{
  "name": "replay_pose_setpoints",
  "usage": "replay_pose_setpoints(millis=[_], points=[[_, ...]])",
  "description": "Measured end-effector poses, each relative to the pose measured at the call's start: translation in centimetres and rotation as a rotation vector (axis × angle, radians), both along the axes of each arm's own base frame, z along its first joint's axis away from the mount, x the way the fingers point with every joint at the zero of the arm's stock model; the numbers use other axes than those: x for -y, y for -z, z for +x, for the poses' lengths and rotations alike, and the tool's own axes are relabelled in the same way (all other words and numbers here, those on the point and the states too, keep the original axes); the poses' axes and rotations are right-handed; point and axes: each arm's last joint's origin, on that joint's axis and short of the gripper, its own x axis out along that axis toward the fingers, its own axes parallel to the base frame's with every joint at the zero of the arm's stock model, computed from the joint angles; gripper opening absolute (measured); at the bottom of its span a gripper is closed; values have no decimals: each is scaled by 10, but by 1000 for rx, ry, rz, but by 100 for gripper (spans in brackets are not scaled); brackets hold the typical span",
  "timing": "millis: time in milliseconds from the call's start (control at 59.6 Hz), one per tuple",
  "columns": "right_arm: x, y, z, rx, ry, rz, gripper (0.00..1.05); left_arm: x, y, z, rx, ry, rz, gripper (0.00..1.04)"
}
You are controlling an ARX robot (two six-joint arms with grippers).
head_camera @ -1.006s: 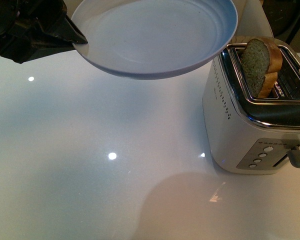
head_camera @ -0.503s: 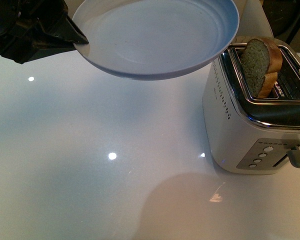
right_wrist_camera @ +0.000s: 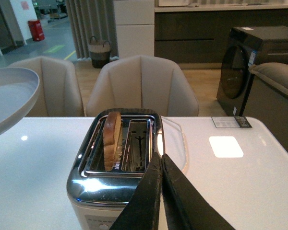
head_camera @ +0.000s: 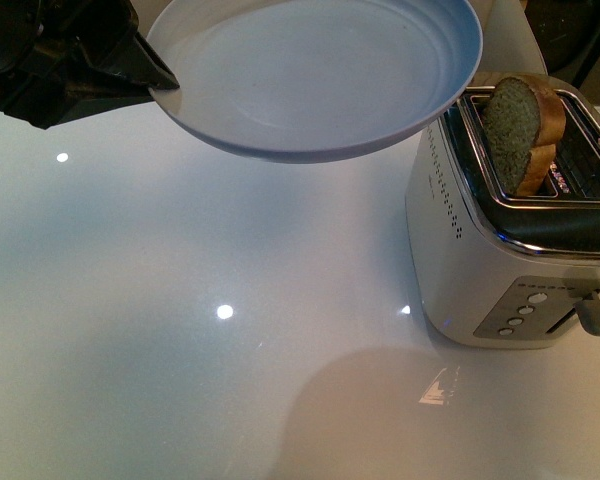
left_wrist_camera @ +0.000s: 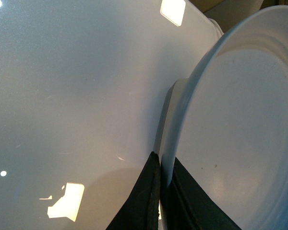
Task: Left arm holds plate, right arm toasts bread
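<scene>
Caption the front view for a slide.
Left fingers hold the plate up beside a toaster with bread in one slot.

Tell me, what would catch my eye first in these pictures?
A big pale blue plate hangs in the air above the white table, pinched at its rim by the dark left gripper. To its right, a slice of bread stands in one slot of a shiny toaster.

At the top of the frame, the plate (head_camera: 310, 80) has moved a tiny bit right, toward the toaster (head_camera: 460, 250).
</scene>
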Motion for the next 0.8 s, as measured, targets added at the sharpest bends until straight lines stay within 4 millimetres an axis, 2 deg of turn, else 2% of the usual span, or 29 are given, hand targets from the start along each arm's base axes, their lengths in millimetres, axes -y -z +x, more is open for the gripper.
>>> replay_pose_setpoints(millis=[470, 503, 671, 805], points=[[0, 0, 0, 0, 0, 0, 95, 0, 0, -1, -1, 4, 0, 3], [0, 0, 0, 0, 0, 0, 97, 0, 0, -1, -1, 5, 0, 3], [0, 0, 0, 0, 0, 0, 96, -4, 1, 0, 1, 7, -1, 3], [0, 0, 0, 0, 0, 0, 96, -19, 6, 2, -3, -15, 5, 3]])
